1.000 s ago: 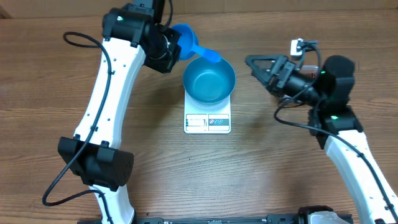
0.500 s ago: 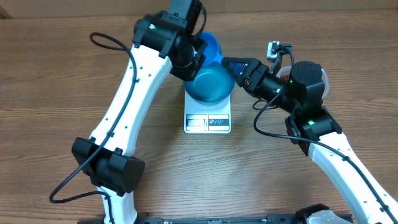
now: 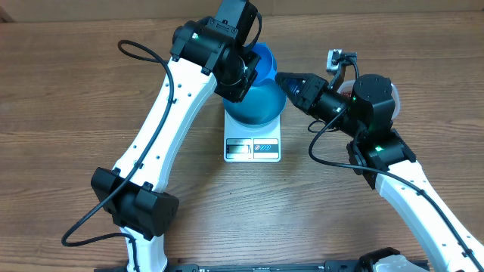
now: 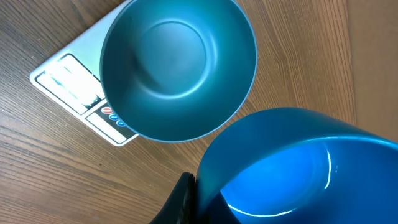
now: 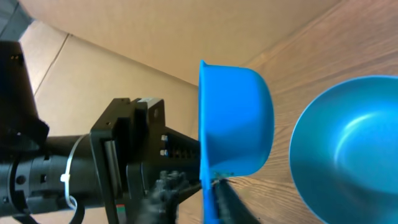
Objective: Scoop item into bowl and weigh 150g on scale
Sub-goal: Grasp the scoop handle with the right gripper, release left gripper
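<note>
Since both the left hand (image 3: 247,68) and right hand (image 3: 282,78) clench the scoop (image 3: 263,57) beside the bowl (image 3: 261,109), loosen one slowly.

Wood-grain table (image 3: 60,91) under even light, plain tan wall panel (image 5: 155,31) behind its far edge.

The left arm (image 3: 162,121) has swung right, carrying the scoop (image 3: 261,60) over the bowl's (image 3: 261,107) far rim. The right gripper (image 3: 281,78) has reached in from the right and closed on the scoop's handle.
</note>
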You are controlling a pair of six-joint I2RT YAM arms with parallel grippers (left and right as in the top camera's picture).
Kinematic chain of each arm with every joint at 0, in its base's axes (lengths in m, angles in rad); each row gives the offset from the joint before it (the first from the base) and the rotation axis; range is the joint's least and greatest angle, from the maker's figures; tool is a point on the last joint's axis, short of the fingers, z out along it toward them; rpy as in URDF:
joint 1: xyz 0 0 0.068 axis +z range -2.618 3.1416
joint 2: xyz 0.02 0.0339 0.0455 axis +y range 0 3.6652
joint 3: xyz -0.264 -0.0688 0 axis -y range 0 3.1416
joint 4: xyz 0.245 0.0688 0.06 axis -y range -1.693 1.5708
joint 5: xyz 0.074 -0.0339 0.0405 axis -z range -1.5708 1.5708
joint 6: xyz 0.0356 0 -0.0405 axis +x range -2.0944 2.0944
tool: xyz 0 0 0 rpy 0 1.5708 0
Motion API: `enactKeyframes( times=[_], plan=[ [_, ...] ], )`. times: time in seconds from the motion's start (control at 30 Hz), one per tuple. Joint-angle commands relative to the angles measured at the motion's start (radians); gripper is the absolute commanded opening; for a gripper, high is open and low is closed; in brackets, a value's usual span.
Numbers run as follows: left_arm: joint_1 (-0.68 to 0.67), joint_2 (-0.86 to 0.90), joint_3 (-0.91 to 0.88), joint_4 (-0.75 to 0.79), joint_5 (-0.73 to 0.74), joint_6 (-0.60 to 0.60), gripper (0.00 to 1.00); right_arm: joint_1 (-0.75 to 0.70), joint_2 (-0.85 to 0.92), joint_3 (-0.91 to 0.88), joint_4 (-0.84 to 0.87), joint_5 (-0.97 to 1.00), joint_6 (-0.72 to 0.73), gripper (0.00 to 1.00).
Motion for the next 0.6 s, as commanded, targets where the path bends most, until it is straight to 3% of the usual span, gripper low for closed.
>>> enactKeyframes(
  times=[0.0, 0.23, 0.27, 0.3, 0.33, 0.57],
  plan=[
    [-0.006, -0.019, 0.021, -0.002, -0.019, -0.021, 0.04, 0.004, 0.002, 0.019, 0.008, 0.002, -0.011, 0.04],
    [-0.006, -0.019, 0.021, -0.003, -0.019, -0.021, 0.06, 0.004, 0.002, 0.019, -0.014, 0.002, -0.011, 0.04],
    [-0.006, -0.019, 0.021, -0.003, -0.019, -0.02, 0.17, 0.004, 0.002, 0.019, -0.014, 0.002, -0.011, 0.04],
    [-0.006, -0.019, 0.021, -0.005, -0.019, -0.02, 0.62, 0.004, 0.002, 0.019, -0.014, 0.002, -0.011, 0.04],
    [-0.006, -0.019, 0.021, -0.006, -0.019, -0.02, 0.99, 0.004, 0.002, 0.019, -0.014, 0.002, -0.011, 0.04],
    [-0.003, -0.019, 0.022, 0.011, -0.017, -0.005, 1.0, 0.004, 0.002, 0.019, -0.016, 0.015, -0.014, 0.04]
  ],
)
